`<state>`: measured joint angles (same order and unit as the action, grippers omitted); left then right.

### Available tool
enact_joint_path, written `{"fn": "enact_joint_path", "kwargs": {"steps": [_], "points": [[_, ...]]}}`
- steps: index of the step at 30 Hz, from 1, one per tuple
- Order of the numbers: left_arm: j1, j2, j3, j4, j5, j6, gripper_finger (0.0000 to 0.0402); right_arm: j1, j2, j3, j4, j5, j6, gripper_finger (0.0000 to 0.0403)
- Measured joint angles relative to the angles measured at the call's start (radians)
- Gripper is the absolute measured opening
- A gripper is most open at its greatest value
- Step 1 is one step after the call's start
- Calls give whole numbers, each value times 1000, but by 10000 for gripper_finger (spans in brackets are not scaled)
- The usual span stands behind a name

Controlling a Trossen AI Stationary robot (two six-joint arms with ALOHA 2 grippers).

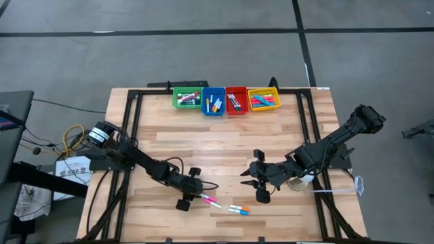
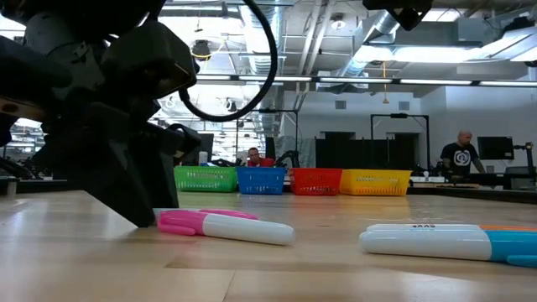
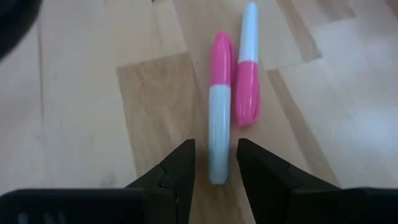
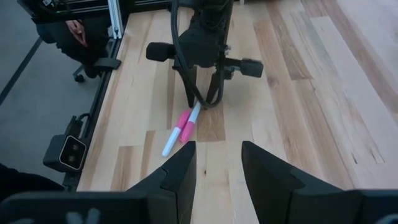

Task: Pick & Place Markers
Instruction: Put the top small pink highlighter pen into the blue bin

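Two pink-and-white markers (image 3: 217, 112) lie side by side on the wooden table (image 1: 224, 146), near its front middle. My left gripper (image 3: 216, 165) slants down over them, open. Its fingers stand on either side of the white end (image 3: 217, 171) of one marker, with a gap showing on each side. The right wrist view shows the same, with that gripper (image 4: 202, 99) above the pair (image 4: 180, 130). Two more markers with blue and orange ends (image 1: 239, 209) lie just to the right. My right gripper (image 4: 217, 162) hovers open above the table, right of the markers, with nothing between its fingers.
Green (image 1: 186, 98), blue (image 1: 213, 102), red (image 1: 235, 100) and yellow (image 1: 263, 99) bins stand in a row at the far edge, each with markers inside. A pale round thing (image 1: 302, 180) sits under the right arm. People (image 2: 460, 155) are in the room behind.
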<state>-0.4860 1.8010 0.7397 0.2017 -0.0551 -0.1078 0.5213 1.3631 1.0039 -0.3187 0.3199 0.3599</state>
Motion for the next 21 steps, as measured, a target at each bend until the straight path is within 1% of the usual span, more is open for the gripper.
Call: {"fn": "enact_joint_path", "kwargs": {"steps": [7, 10, 17, 19, 21], "points": [[-4, 21, 1, 15, -12, 1, 118, 0, 0, 0, 2, 0, 18, 118], [-5, 21, 1, 13, -11, 13, 100, 0, 0, 0, 2, 0, 18, 118], [-6, 22, 0, 5, -8, 17, 39, 0, 0, 0, 2, 0, 18, 118], [-6, 22, 0, 4, -11, 16, 32, 0, 0, 0, 2, -1, 18, 118], [-6, 18, -1, 4, -12, 16, 34, 0, 0, 0, 2, -2, 18, 118]]}}
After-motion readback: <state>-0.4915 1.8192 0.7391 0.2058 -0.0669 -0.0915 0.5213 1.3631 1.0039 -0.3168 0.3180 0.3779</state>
